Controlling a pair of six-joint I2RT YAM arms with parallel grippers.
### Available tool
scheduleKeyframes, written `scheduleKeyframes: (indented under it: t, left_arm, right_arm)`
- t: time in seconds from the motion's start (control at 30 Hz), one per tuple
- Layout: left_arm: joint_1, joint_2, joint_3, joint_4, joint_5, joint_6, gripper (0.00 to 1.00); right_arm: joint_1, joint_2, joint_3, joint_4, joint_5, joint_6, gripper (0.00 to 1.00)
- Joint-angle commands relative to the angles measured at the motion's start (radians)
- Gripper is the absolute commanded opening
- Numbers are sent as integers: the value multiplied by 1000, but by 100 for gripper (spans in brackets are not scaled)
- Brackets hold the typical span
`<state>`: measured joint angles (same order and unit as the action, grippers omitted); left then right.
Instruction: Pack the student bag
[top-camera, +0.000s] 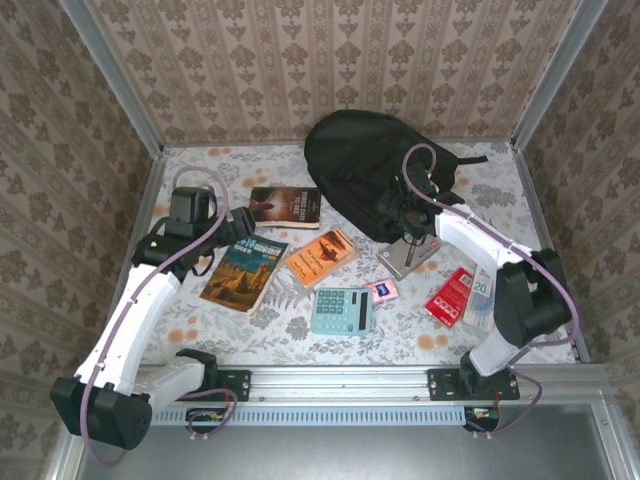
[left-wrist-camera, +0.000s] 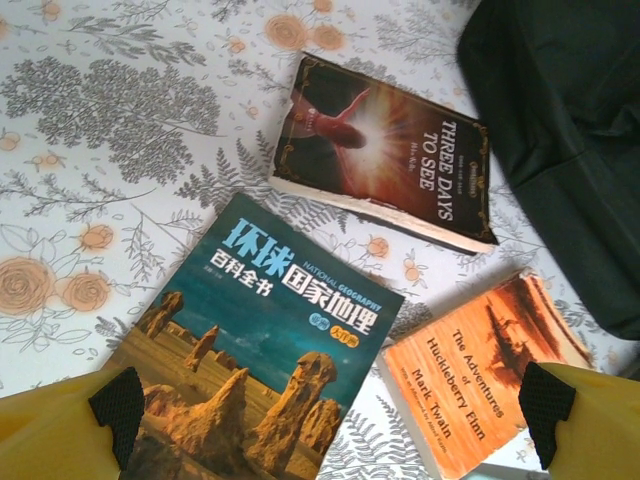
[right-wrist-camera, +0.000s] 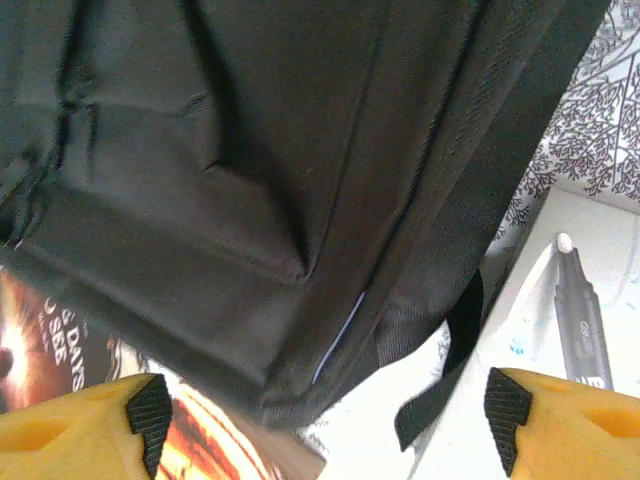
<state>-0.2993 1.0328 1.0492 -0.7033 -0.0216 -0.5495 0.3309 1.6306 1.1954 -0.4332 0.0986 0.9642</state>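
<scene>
1. Student bag (top-camera: 375, 175) sits upper centre in the top view, black and slumped on the flowered table (top-camera: 200, 165), close to the back wall.
2. Right gripper (right-wrist-camera: 329, 412) hovers at the bag's near edge, yellow fingers (right-wrist-camera: 60, 430) spread wide, starting to close!
3. Left gripper (left-wrist-camera: 332, 402), jaws fully apart and grasping nothing, hangs over the blue geography book (left-wrist-camera: 260, 340).
4. "Three Days to See" (left-wrist-camera: 385, 165) lies upper centre in the left wrist view, the orange Huckleberry Finn book (left-wrist-camera: 480, 370) lower right, bag cloth upper right.
5. Teal calculator (top-camera: 341, 310) rests lower centre, seen from above.
</scene>
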Motion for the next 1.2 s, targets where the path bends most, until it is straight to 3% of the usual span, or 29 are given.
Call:
scheduleKeyframes:
  t: [0.0, 0.07, 0.13, 0.37, 0.43, 0.6, 0.8, 0.97, 1.17]
  left_arm:
    - [5, -25, -12, 21, 32, -9, 100]
    - [5, -33, -13, 17, 14, -10, 100]
    - [5, -45, -16, 16, -3, -10, 100]
    - [5, -45, -19, 20, -20, -10, 100]
    - [4, -45, -21, 21, -20, -12, 100]
    - [5, -45, -29, 31, -20, -13, 100]
    - [5, -45, -32, 36, -24, -11, 100]
    - [4, -42, -34, 40, -38, -3, 100]
    - [5, -16, -31, 39, -44, -4, 100]
  right_arm:
    - [-19, 67, 58, 25, -37, 83, 81]
    - [-23, 105, 82, 37, -51, 77, 76]
    - [-23, 140, 115, 42, -58, 51, 65]
    - [-34, 179, 200, -9, -93, -78, 2]
    - [-43, 150, 193, 10, -108, -122, 0]
    - [-103, 95, 207, 46, -283, -218, 0]
    - [-207, 55, 195, 224, -603, -165, 0]
    - [-202, 93, 310, 173, -782, -309, 0]
    - [-183, 44, 253, 287, -973, -403, 0]
